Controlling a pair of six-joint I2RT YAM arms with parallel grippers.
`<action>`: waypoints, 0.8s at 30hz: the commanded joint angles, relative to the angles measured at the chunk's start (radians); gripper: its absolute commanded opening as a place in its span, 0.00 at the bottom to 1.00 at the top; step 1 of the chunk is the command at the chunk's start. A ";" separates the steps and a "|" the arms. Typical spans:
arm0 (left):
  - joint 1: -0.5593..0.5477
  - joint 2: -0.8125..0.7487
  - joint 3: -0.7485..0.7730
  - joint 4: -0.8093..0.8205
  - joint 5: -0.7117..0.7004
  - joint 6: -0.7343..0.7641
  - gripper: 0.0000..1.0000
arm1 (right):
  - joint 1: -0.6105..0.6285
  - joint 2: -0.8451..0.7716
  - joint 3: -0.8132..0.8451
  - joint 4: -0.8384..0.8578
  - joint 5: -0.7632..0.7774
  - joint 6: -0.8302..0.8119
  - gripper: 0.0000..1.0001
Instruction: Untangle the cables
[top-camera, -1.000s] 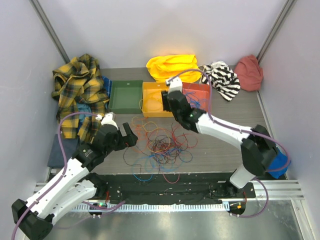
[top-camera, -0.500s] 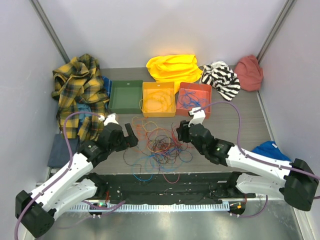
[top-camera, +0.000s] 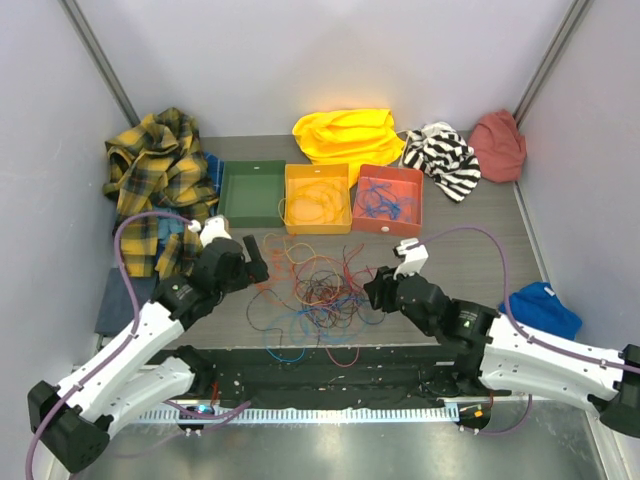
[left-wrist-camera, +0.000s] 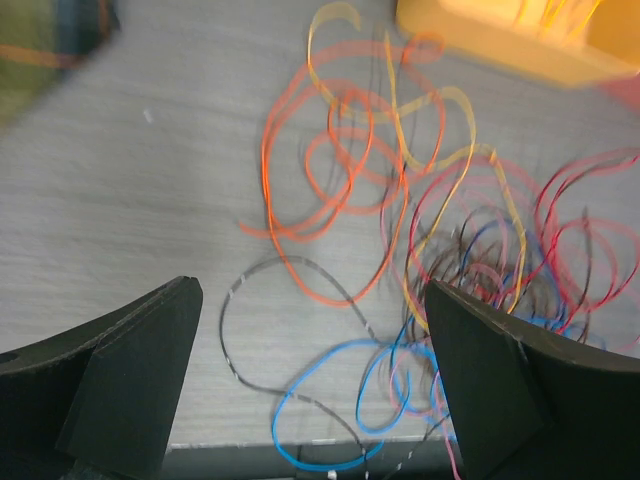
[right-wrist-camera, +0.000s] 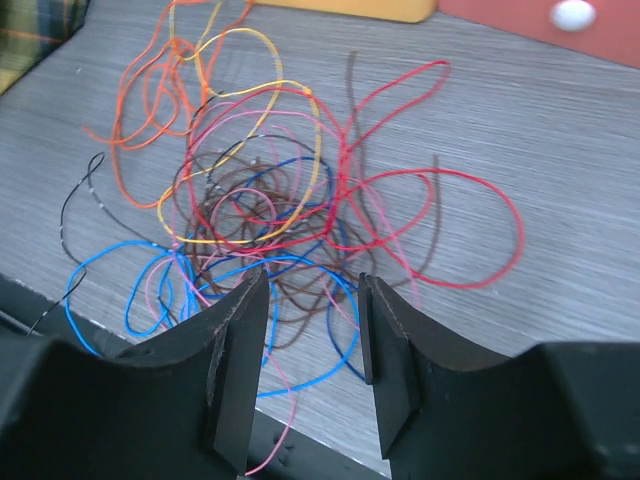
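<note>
Orange, yellow, red, blue and dark cables (top-camera: 318, 292) lie in one loose tangle on the grey wood-grain table (top-camera: 470, 210), near its front edge and between the two arms. Orange loops spread at the heap's far left, a red loop reaches out on its right, and blue ones trail toward the near edge. The left gripper (left-wrist-camera: 310, 300) hangs over the tangle's left side with its jaws spread wide and nothing between them. The right gripper (right-wrist-camera: 312, 285) hovers at the heap's right side, its fingers parted by a narrower gap and grasping nothing. Behind the heap three trays stand in a row: a green tray (top-camera: 250, 195), a yellow tray (top-camera: 290, 200) with orange and yellow loops inside, and a red tray (top-camera: 388, 170) with blue ones. A plaid shirt (top-camera: 160, 180) lies crumpled at the table's left edge
</note>
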 joint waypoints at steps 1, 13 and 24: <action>0.013 -0.029 0.095 0.008 -0.123 0.087 1.00 | 0.007 -0.090 -0.004 -0.027 0.131 0.058 0.48; 0.115 0.244 0.105 0.175 0.065 -0.026 1.00 | 0.007 -0.035 0.074 -0.020 0.193 0.041 0.47; 0.222 0.527 0.135 0.391 0.166 0.017 0.71 | 0.007 -0.101 0.031 -0.006 0.199 0.050 0.47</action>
